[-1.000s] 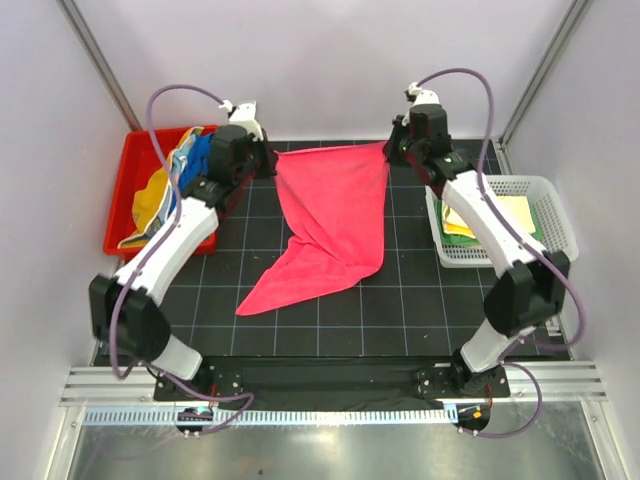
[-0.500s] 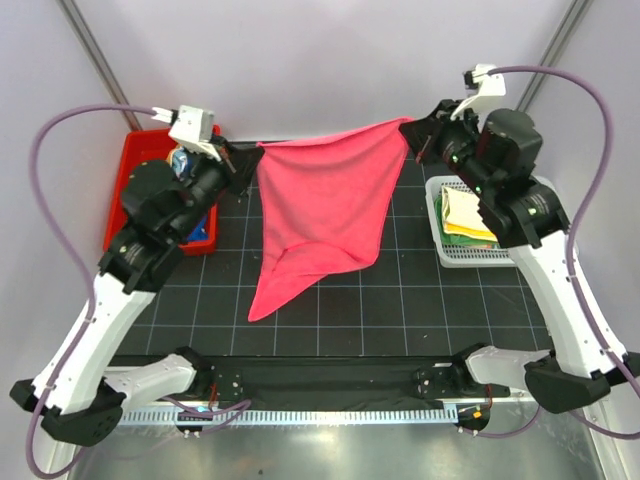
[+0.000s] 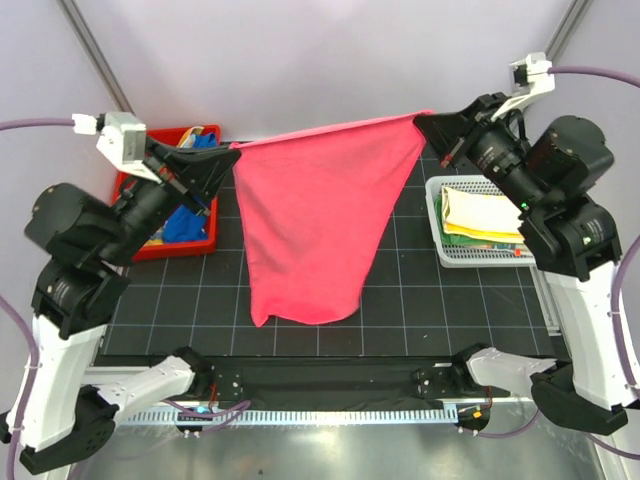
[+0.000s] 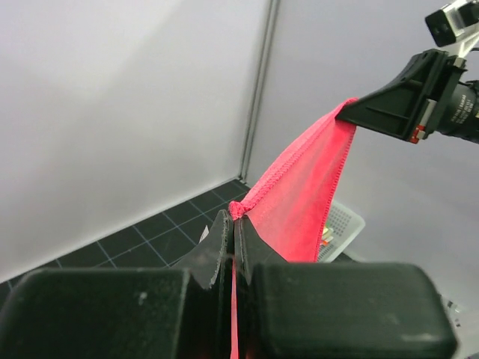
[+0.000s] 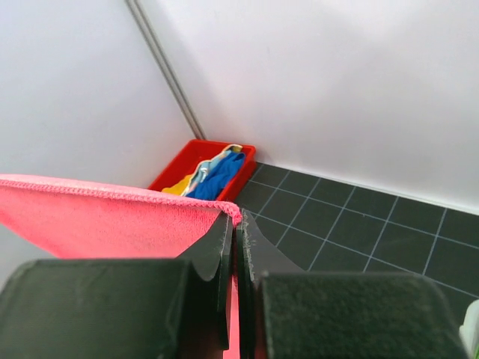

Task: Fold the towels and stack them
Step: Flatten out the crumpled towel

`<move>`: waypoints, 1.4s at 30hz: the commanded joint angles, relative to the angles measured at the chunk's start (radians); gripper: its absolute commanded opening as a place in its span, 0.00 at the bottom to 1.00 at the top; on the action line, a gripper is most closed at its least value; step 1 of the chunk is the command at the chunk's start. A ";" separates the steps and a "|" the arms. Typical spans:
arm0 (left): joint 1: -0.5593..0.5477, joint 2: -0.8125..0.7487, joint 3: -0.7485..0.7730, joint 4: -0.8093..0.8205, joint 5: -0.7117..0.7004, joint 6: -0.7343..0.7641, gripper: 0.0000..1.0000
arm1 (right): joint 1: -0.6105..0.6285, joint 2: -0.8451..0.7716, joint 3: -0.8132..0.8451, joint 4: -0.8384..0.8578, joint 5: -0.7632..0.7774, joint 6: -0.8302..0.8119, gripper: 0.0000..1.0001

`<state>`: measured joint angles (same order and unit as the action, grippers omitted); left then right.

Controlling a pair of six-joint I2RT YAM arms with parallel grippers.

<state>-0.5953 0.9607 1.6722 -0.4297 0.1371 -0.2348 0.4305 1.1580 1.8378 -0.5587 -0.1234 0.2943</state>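
Observation:
A pink-red towel (image 3: 315,220) hangs spread in the air between both grippers, its lower tip near the mat. My left gripper (image 3: 228,152) is shut on its left top corner; the corner shows between the jaws in the left wrist view (image 4: 238,208). My right gripper (image 3: 424,122) is shut on the right top corner, seen in the right wrist view (image 5: 236,215). Blue and yellow towels (image 3: 185,215) lie in the red bin (image 3: 150,245). Folded yellow, white and green towels (image 3: 482,215) lie in the white mesh basket (image 3: 445,250).
The black gridded mat (image 3: 420,300) covers the table under the towel. Metal frame posts (image 3: 95,50) stand at the back corners, with white walls behind. The arm bases (image 3: 200,385) sit at the near edge.
Both grippers rose and moved apart, lifting the pink-red towel off the mat and stretching its top edge taut. The towel now hangs nearly flat.

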 commanded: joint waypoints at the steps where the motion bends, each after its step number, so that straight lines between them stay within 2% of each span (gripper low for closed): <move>1: -0.001 -0.057 0.047 -0.011 0.078 0.002 0.00 | 0.002 -0.044 0.060 -0.007 -0.048 0.006 0.01; 14: -0.001 -0.145 0.064 -0.049 0.150 -0.034 0.00 | 0.002 -0.139 0.089 -0.041 -0.153 0.032 0.01; 23: -0.001 -0.125 0.067 -0.035 0.092 -0.040 0.00 | 0.002 -0.127 0.107 -0.017 -0.177 0.049 0.01; 26: -0.001 -0.108 0.037 -0.015 0.009 -0.029 0.00 | 0.002 -0.094 0.086 -0.010 -0.144 0.037 0.01; 30: -0.001 -0.051 -0.028 0.034 -0.019 -0.011 0.00 | 0.002 -0.041 0.057 0.006 -0.070 -0.001 0.01; 37: 0.017 0.097 -0.155 0.183 -0.128 0.040 0.00 | -0.015 0.150 -0.026 0.106 0.028 -0.061 0.01; 42: 0.176 0.289 -0.180 0.333 -0.065 0.003 0.00 | -0.074 0.322 -0.101 0.250 0.010 -0.055 0.01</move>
<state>-0.4889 1.1770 1.4918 -0.2607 0.0727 -0.2279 0.3893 1.4281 1.7550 -0.4309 -0.1360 0.2565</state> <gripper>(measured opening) 0.014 0.077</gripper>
